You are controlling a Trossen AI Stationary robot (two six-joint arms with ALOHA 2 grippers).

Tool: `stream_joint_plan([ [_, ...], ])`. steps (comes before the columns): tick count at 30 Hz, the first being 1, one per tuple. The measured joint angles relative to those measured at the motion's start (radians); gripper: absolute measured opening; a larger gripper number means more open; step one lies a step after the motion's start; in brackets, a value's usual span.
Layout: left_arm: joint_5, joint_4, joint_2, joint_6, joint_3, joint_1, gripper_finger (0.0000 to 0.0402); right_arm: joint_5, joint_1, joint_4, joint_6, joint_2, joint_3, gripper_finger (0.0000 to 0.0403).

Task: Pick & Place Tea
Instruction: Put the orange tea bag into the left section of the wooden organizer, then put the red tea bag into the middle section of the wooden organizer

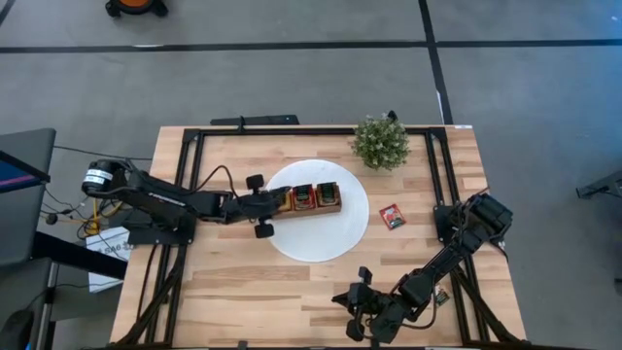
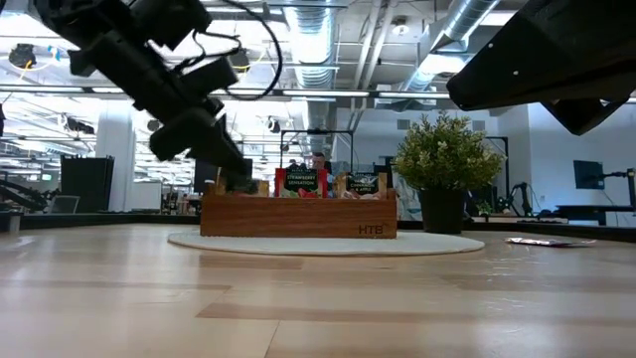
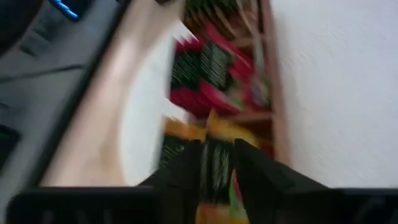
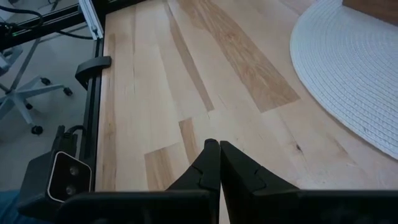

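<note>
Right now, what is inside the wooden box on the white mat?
The wooden box holds tea sachets, red ones in the middle, darker ones farther along. The left gripper covers its near end, with a yellow sachet between its fingers. What lies underneath is hidden.

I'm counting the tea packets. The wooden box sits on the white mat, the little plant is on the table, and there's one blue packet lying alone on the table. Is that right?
Almost. There are two loose tea packets on the table, neither of them blue, as the high view shows. The wooden box does sit on the white mat, and the plant stands on the table.
</note>
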Motion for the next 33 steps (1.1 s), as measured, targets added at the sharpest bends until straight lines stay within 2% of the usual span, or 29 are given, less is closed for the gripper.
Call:
stream_joint_plan([
  [5,-0.160,-0.001,0.000,0.094,0.056,-0.052,0.0131,0.000,0.000,0.000,0.000,0.000,0.000,0.0000],
  [9,-0.326,0.004,0.000,0.058,0.118,-0.148,0.0136,-0.002,0.000,-0.033,-0.006,0.000,0.000,0.0000],
  [13,-0.322,0.004,-0.001,-0.082,0.143,-0.281,0.0124,0.000,0.000,-0.203,-0.025,-0.030,-0.001,0.0000],
  [17,-0.280,-0.004,0.023,-0.253,0.143,-0.424,0.0104,-0.015,0.000,-0.508,0.200,-0.122,0.000,0.0000],
  [20,-0.274,0.006,0.063,-0.360,0.143,-0.525,0.0089,-0.038,-0.006,-0.820,0.405,-0.192,0.001,0.0000],
  [23,-0.279,0.041,0.123,-0.443,0.142,-0.603,0.0074,-0.077,-0.048,-1.133,0.664,-0.227,-0.009,0.0000],
  [25,-0.282,0.089,0.171,-0.473,0.142,-0.635,0.0064,-0.133,-0.097,-1.253,0.769,-0.242,-0.045,0.0000],
  [28,-0.287,0.159,0.251,-0.490,0.142,-0.667,0.0048,-0.179,-0.194,-1.223,0.769,-0.261,-0.137,0.0000],
  [30,-0.289,0.210,0.296,-0.489,0.142,-0.680,0.0039,-0.225,-0.279,-1.160,0.696,-0.273,-0.197,0.0000],
  [33,-0.295,0.274,0.350,-0.497,0.142,-0.692,0.0028,-0.224,-0.400,-1.073,0.615,-0.281,-0.265,0.0000],
])
